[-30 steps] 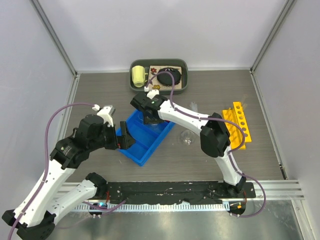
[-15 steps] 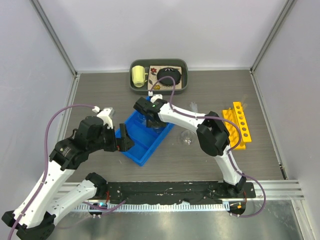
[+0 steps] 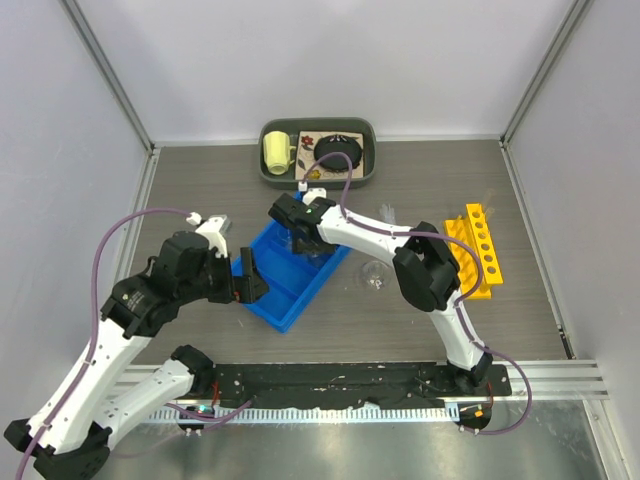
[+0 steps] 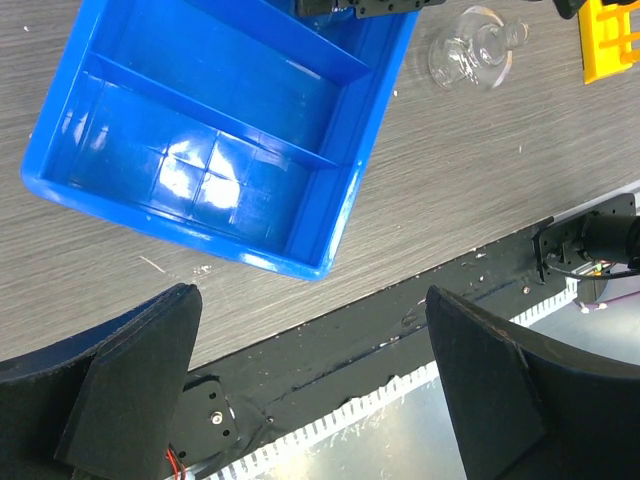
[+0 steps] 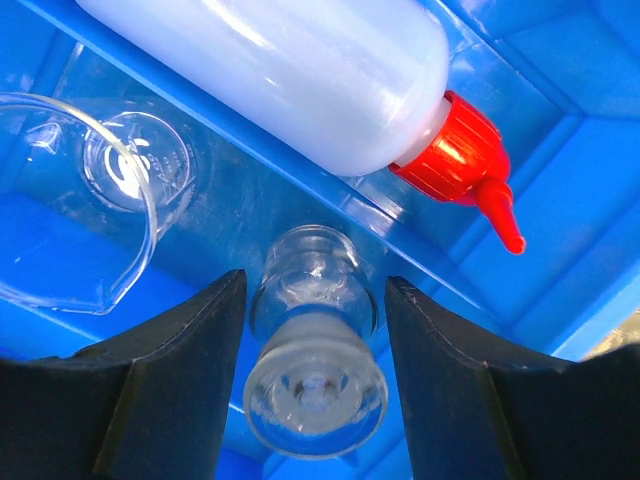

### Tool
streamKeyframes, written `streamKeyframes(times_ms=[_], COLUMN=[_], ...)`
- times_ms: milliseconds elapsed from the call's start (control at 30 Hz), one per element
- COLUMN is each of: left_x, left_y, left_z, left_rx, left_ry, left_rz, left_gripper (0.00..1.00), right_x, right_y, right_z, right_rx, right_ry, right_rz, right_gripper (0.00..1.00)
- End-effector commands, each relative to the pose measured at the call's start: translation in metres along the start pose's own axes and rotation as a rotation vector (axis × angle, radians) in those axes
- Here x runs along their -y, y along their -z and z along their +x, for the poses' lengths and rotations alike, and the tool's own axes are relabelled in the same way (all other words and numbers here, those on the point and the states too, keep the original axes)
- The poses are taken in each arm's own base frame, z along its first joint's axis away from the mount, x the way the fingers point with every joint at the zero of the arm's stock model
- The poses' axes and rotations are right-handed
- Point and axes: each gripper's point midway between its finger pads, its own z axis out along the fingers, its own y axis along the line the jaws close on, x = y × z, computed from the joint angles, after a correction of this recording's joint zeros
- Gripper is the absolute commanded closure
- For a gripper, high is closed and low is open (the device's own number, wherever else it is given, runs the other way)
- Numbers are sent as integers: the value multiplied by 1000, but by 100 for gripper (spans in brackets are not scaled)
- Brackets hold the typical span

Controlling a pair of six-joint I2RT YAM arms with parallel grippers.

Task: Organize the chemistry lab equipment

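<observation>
- The right gripper [image 5: 314, 283] is lowered into the 12 o'clock end of the blue bin [image 3: 290, 290], with its arm reaching toward 10 o'clock.
- A small glass flask [image 5: 313, 340] is closely flanked by its fingers; a clamp cannot be told.
- A divider wall separates the flask and a glass beaker [image 5: 90, 190] from the red-capped squeeze bottle [image 5: 280, 70].
- The left gripper [image 4: 310, 295], spread wide, is held at the bin's 8 o'clock, near the table [image 4: 450, 170] edge.
</observation>
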Motion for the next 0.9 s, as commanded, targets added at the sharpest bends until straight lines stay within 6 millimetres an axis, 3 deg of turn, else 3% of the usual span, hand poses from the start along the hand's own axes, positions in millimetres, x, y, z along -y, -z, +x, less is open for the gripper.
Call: streamKeyframes(times_ms=[0,233,267,333,367,400,467,633,700,867], left_x=[5,4,5,6,7,8,10,13,13,13], left_y=[5,4,5,3,2,1,-1,-8,-11,-18], left_z=[-8,-15,-16,-19,-20,-21,-23,-29,-31,-36], left_rx=[20,28,30,35,37,37,37,37,35,40], left_ry=[12,14,12,9,8,7,8,17,22,36], left_rz=[13,-8,-5,-2,1,4,4,8,2,-13], left_gripper=[0,0,0,0,0,0,0,0,0,0], right_x=[-5,4,10,26,36,46,59,105,128,157], right_y=[49,98,115,124,143,140,159,156,154,151], right_z=[-47,-67,-72,-71,-76,-68,-69,-43,-34,-17], right_rx=[123,183,203,227,255,247,276,270,270,252], right_ry=[-32,-19,-27,-32,-52,-42,-39,-5,-19,-54], right_rz=[-49,-87,-104,-80,-101,-84,-119,-40,-16,-34], right_gripper=[36,33,33,31,30,28,16,0,0,1])
